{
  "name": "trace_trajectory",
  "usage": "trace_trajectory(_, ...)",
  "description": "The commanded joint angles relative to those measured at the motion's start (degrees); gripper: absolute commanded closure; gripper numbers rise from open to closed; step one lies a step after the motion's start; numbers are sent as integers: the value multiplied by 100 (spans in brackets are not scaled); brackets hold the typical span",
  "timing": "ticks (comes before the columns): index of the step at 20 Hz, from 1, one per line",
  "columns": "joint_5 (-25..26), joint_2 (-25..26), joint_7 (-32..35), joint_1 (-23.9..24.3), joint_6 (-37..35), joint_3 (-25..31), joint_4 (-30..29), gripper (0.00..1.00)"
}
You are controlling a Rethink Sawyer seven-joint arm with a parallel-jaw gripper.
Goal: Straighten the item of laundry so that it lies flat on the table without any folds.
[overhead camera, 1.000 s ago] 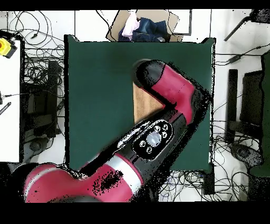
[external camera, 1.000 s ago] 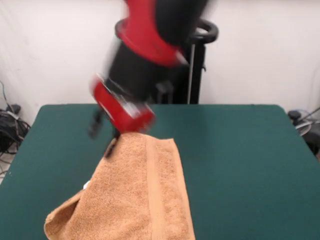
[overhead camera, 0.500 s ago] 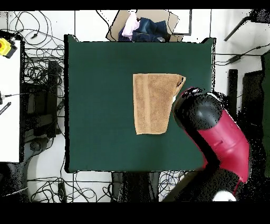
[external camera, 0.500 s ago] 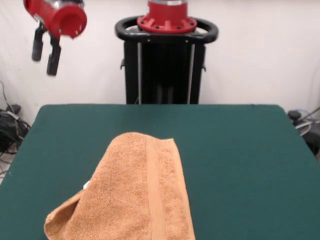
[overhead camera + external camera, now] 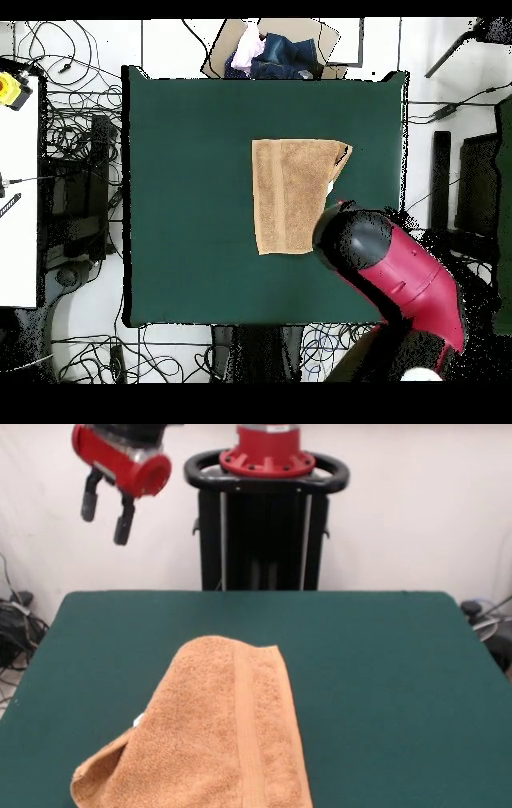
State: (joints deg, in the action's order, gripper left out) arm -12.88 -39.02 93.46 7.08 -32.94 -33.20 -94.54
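tool (image 5: pixel 106 512) empty, high above folded towel (image 5: pixel 216 732).

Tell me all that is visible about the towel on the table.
The towel is orange-tan, fuzzy terry cloth with a flat woven band running along its length. It lies on the green table, not fully flat: one corner is folded over and lifted. Nothing else touches it; the gripper hangs high, off to the side.

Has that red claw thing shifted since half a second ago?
Yes. The red end effector, fingers apart, has swung sideways toward the black pedestal, high above the orange-tan terry towel.
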Motion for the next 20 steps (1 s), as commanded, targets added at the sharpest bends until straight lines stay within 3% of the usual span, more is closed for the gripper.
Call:
trace_trajectory(1,1363,698,-1052,508,309,737,-886,0)
trace_trajectory(8,2491,256,-1249,2177,1335,1744,-1562,0)
trace_trajectory(13,3193,45,-1102,3033,1555,2310,-1889,0)
trace_trajectory(20,3862,-557,-930,3104,849,2379,-1972,0)
